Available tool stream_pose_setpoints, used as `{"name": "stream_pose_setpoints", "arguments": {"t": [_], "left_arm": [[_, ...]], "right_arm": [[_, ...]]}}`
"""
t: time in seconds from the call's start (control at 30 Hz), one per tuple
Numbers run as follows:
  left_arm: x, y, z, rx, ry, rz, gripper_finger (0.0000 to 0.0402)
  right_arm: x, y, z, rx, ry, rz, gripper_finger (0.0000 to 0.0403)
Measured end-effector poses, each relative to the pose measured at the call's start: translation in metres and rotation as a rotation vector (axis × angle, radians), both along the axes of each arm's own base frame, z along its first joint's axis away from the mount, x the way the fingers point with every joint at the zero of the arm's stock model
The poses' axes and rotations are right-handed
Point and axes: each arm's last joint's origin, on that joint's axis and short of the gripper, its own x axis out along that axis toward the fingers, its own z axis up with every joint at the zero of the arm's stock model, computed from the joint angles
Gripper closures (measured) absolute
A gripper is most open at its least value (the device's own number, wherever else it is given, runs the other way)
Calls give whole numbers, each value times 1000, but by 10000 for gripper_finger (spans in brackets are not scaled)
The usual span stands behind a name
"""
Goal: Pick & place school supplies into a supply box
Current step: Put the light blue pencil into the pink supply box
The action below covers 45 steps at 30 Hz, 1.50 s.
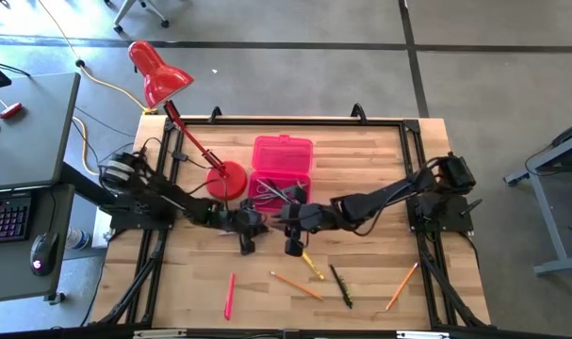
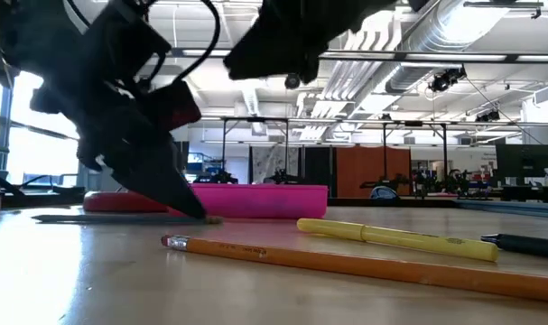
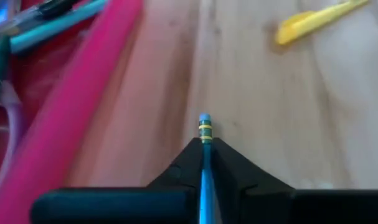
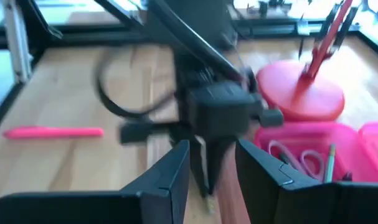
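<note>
The open hot-pink supply box lies at the table's middle, toward the far edge, with scissors and pens inside. My left gripper sits just near of the box, tipped down to the tabletop, and is shut on a blue pencil. My right gripper hovers open beside it, facing it. Loose on the wood lie a pink-red pen, an orange pencil, a yellow pen, a dark pen and another orange pencil. My left gripper pinches the blue pencil between its two fingers, close to the eraser end. The pencil runs along the fingers, and its yellow band and blue eraser poke out past the tips. The fingers slant down at the table beside the box's near wall.
The red desk lamp's round base stands against the box's left side, its arm leaning back to the far-left corner. The box's lid lies open on the far side. Bare wood stretches along the near-left.
</note>
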Motion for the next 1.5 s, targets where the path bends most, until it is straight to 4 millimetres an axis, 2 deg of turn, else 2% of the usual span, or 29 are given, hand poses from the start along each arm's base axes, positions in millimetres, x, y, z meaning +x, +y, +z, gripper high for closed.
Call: {"name": "stream_pose_setpoints", "arguments": {"t": [0.17, 0.3, 0.67, 1.07, 1.27, 1.5], "left_arm": [[6, 12, -10, 23, -10, 11, 309], [7, 12, -23, 26, 21, 21, 298], [2, 8, -39, 15, 44, 69, 302], [-2, 7, -41, -40, 37, 4, 308], [-2, 9, -41, 26, 26, 55, 305], [-3, 4, -40, -68, -5, 81, 303]], "right_arm": [[-7, 10, 8, -33, -15, -24, 295], [-9, 15, 8, -63, -11, -24, 295], [-11, 17, 5, -69, 21, -21, 295], [-13, 17, 2, -78, 54, -19, 295], [-14, 16, 0, -84, 73, -19, 295], [-13, 17, 1, -88, 69, -16, 295]]}}
